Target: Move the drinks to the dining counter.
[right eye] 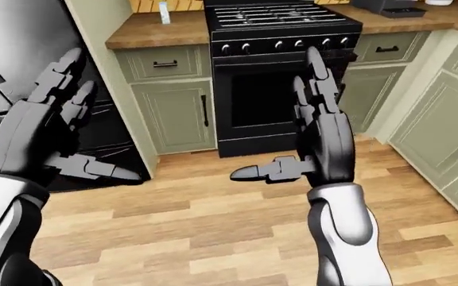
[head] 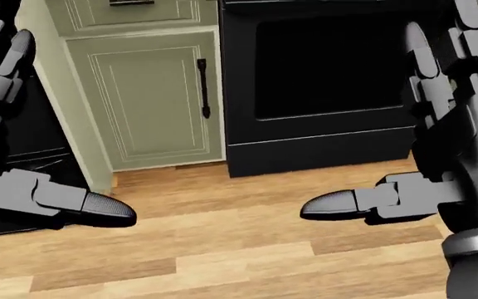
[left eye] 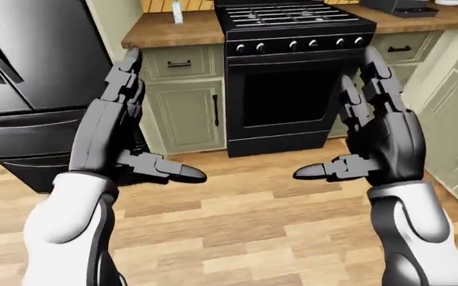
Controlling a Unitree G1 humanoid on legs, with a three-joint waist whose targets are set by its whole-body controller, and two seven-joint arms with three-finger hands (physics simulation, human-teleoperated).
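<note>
1. both hands raised, palms facing each other: left hand [left eye: 113, 140] and right hand [left eye: 384, 140], fingers spread wide, holding nothing.
2. between them, a black stove [left eye: 292, 71] against green cabinets [left eye: 185, 113]; dark fridge [left eye: 34, 65] at the left-eye view's left.
3. small bottle [left eye: 177, 12], too small to identify, on the wooden worktop [left eye: 169, 30] left of the stove.
4. wood floor [left eye: 237, 226] below.
</note>
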